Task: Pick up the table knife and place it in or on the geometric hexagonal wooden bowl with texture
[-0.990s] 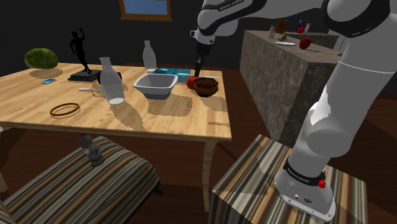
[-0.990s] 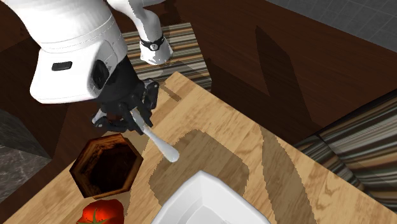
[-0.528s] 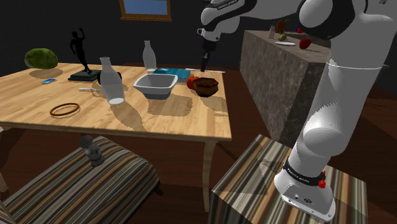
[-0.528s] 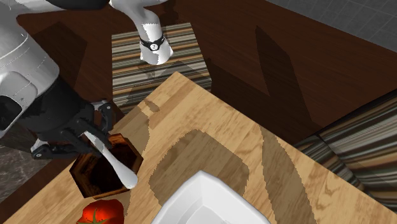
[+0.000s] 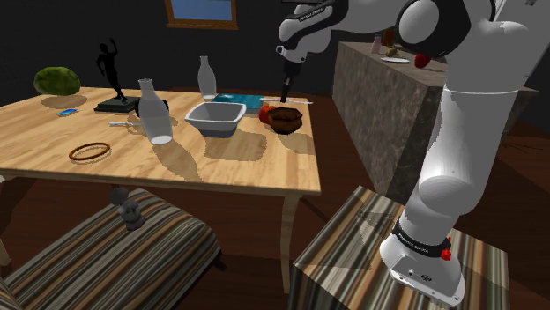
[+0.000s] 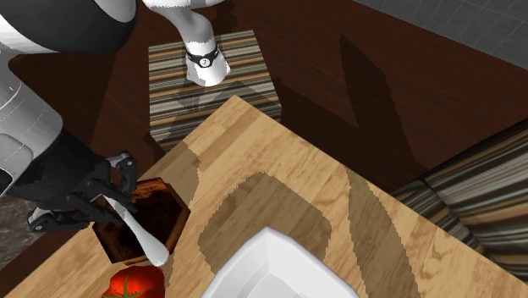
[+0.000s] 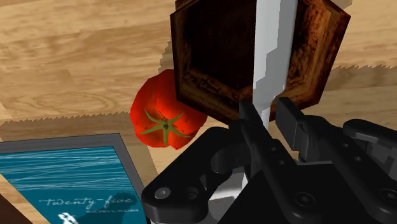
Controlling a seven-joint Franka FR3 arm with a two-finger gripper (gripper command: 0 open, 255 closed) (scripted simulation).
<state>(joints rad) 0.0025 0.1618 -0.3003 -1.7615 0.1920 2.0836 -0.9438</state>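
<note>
my gripper (image 7: 270,119) is clamped on the knife (image 7: 273,51), its blade over the bowl (image 7: 191,89). i'd centre it above the hollow, lower a little, then release so it drops inside, clear of the tomato (image 7: 162,118) beside the rim. one knife, two bowls, one tomato, one book (image 7: 63,181).

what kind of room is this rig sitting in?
Probably a dining or living room in a home. A wooden table has a striped upholstered seat beside it, and a dark statuette stands on the table as decoration.
</note>
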